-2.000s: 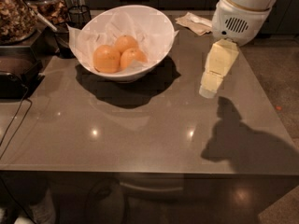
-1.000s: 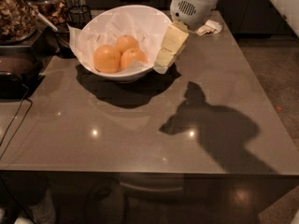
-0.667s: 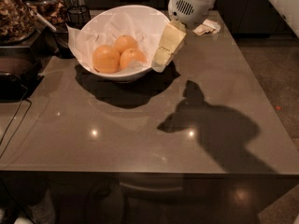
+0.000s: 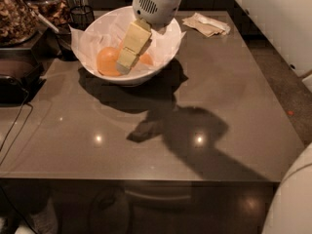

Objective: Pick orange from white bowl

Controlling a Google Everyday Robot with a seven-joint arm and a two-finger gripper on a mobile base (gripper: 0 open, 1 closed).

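Observation:
A large white bowl [image 4: 92, 74] lined with crinkled white paper sits at the back left of the brown table. Oranges lie inside it; one orange [image 4: 106, 61] shows at the left, another [image 4: 145, 60] is partly hidden behind the fingers. My gripper [image 4: 125, 65] hangs over the bowl from the white wrist [image 4: 155, 4], its cream fingers [image 4: 134, 42] pointing down and left, with the tips above the oranges.
A crumpled paper napkin [image 4: 207, 24] lies at the back right of the table. Jars and a dark wire holder [image 4: 80, 16] stand behind the bowl at the back left. A dark appliance [image 4: 14, 77] with a cable sits at the left edge. The table's front edge [image 4: 146, 180] is near.
My gripper has moved left from beside the bowl's right rim to over the bowl, its fingertips now above the oranges. The bowl and the oranges have not moved.

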